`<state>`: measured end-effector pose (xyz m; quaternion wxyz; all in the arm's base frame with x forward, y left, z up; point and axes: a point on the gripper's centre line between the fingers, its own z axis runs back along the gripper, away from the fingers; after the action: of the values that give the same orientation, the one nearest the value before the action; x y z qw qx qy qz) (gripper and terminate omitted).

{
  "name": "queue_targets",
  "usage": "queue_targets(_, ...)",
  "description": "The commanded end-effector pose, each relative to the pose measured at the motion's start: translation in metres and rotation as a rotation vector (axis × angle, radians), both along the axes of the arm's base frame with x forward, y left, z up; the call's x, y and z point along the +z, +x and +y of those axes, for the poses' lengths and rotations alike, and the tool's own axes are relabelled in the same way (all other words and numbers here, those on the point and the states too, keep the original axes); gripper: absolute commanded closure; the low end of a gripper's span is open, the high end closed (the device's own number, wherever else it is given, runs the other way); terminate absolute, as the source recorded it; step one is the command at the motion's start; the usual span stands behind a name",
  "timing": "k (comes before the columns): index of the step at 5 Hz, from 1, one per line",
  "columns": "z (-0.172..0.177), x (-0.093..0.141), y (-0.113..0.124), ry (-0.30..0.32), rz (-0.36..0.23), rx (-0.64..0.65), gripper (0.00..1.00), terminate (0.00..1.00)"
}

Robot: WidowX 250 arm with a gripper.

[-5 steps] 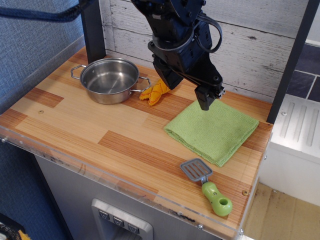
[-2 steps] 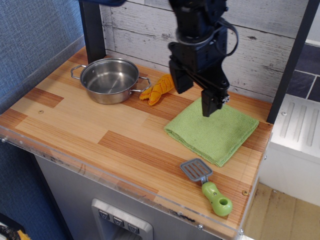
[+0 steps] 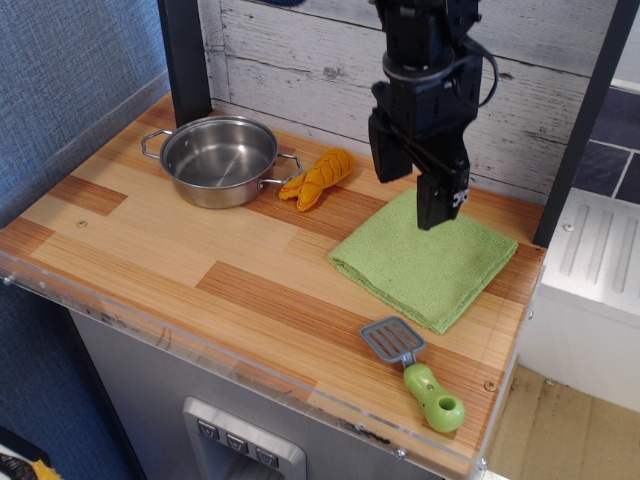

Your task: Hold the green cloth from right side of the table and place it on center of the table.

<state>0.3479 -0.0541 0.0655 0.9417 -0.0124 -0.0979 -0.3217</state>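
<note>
The green cloth (image 3: 425, 262) lies flat and folded on the right side of the wooden table (image 3: 150, 245). My black gripper (image 3: 412, 200) hangs over the cloth's far edge, near its back corner, a little above it. Its two fingers (image 3: 437, 205) are spread apart with nothing between them. The arm hides part of the cloth's far edge and the wall behind it.
A steel pot (image 3: 219, 160) stands at the back left. A yellow-orange item (image 3: 318, 178) lies beside it. A grey spatula with a green handle (image 3: 415, 369) lies near the front right edge. A white plank wall (image 3: 300, 60) runs behind, with dark posts left and right.
The gripper has moved right, away from the yellow-orange item, and turned, and now hangs over the cloth's far edge. The cloth, pot and spatula have not moved.
</note>
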Motion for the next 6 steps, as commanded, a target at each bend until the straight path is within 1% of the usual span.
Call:
queue_targets(1, -0.004, -0.005, 0.002, 0.014, -0.040, -0.041, 0.00, 0.00)
queue_targets(2, -0.011, -0.016, 0.005, 0.022, -0.041, -0.046, 0.00, 0.00)
queue_targets(3, -0.016, -0.029, 0.014, 0.026, -0.035, -0.058, 0.00, 0.00)
queue_targets(4, -0.013, -0.047, 0.014, 0.034, 0.003, -0.053, 0.00, 0.00)
queue_targets(5, -0.003, -0.059, 0.011, 0.060, 0.021, -0.057, 0.00, 0.00)
queue_targets(6, 0.014, -0.050, 0.003, 0.079, -0.011, -0.040, 0.00, 0.00)
